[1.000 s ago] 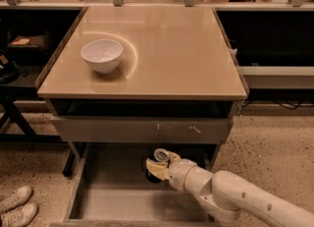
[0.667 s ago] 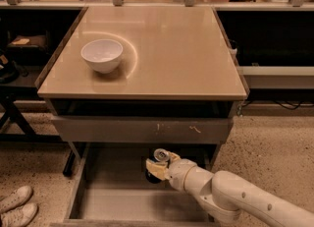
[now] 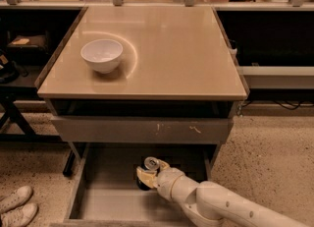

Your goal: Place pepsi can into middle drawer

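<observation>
Pepsi can [image 3: 150, 163] upright btwn the fingers of the gripper [image 3: 149, 173], which stays clamped on it. Middle drawer [image 3: 110, 206] floor just below gripper. Slightly lower vs 1 s ago; release still pending.

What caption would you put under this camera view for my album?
Robot's claw at the pepsi can inside the open middle drawer, white bowl on the table above.

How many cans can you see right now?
1. The can is inside the open drawer, toward its back, at the end effector. The arm covers part of the drawer floor, so another could be hidden there.
</observation>
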Robot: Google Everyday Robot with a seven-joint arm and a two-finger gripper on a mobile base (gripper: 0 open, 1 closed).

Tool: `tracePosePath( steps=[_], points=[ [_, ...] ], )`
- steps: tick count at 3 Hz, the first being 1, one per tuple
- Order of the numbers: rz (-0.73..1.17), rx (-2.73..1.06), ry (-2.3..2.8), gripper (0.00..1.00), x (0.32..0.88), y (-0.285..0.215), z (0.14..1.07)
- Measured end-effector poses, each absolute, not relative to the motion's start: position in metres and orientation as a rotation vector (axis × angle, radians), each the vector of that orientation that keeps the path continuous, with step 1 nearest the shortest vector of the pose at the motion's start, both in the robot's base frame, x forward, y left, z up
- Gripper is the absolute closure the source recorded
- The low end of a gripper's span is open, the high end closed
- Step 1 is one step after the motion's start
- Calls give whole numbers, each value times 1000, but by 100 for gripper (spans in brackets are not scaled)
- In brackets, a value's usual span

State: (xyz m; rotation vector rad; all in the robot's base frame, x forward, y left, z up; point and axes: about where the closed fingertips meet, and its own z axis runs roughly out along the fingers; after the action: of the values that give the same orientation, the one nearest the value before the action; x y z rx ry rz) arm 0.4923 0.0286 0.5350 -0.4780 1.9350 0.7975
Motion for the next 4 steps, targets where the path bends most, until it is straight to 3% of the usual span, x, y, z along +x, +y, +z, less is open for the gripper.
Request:
tracePosePath(
  steps=[4],
  points=[
    [751, -347, 1995, 100, 502, 42, 468]
  ],
)
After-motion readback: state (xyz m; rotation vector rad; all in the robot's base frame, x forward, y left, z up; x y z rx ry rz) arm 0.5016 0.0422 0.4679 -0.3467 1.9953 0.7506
